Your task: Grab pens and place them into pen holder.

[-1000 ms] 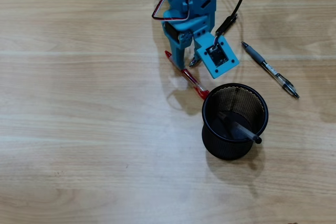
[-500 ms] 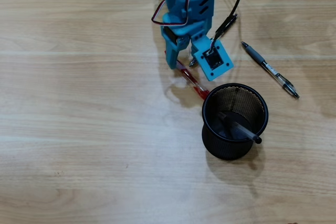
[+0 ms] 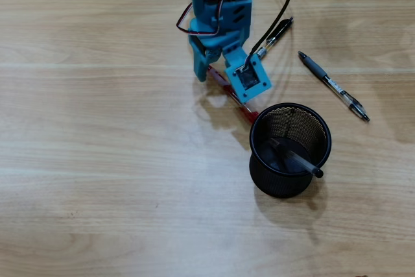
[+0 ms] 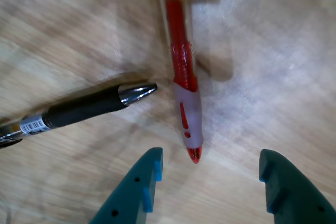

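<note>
Your end effector (image 4: 210,182) has its two teal fingers spread apart with nothing between them but bare worktop (image 4: 273,77). The red pen (image 4: 185,93) lies straight ahead of that gap: in the wrist view its red tip sits just beyond the line between the fingertips, a little nearer the left-hand finger, and its long axis runs away from you, roughly in line with the reach of the fingers rather than across them. That is the relation to mind; as it lies, the fingers would close either side of the tip end, so I judge you need to come forward along the barrel before closing.

The pen itself has a red tip, a pale translucent grip sleeve with red marks, then a red barrel section turning clear further off.

Just left of it in the wrist view a black pen (image 4: 79,111) points its metal tip toward the red one, close but apart.

From overhead, the red pen (image 3: 241,107) runs diagonally from under the arm toward the black mesh pen holder (image 3: 290,150), ending beside its rim. The holder already has a pen inside. A grey pen (image 3: 334,87) lies well apart to the right.
</note>
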Tool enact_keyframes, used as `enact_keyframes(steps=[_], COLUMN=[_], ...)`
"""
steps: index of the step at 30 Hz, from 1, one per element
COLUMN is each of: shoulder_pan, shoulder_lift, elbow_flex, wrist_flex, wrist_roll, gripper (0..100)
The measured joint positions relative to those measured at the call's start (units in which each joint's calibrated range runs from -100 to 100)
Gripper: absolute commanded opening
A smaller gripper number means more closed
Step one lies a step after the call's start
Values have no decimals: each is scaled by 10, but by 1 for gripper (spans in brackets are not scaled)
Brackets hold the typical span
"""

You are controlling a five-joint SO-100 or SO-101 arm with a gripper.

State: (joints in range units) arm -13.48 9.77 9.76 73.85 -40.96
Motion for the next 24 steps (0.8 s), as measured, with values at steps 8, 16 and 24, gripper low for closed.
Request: enact_keyframes(steps=[8,16,24], shoulder_pan=[6,7,11], shoulder_lift=[19,51,58], elbow_flex=[36,66,67], wrist_flex=[-39,-97,-101], wrist_roll=[10,17,21], gripper=[22,21,8])
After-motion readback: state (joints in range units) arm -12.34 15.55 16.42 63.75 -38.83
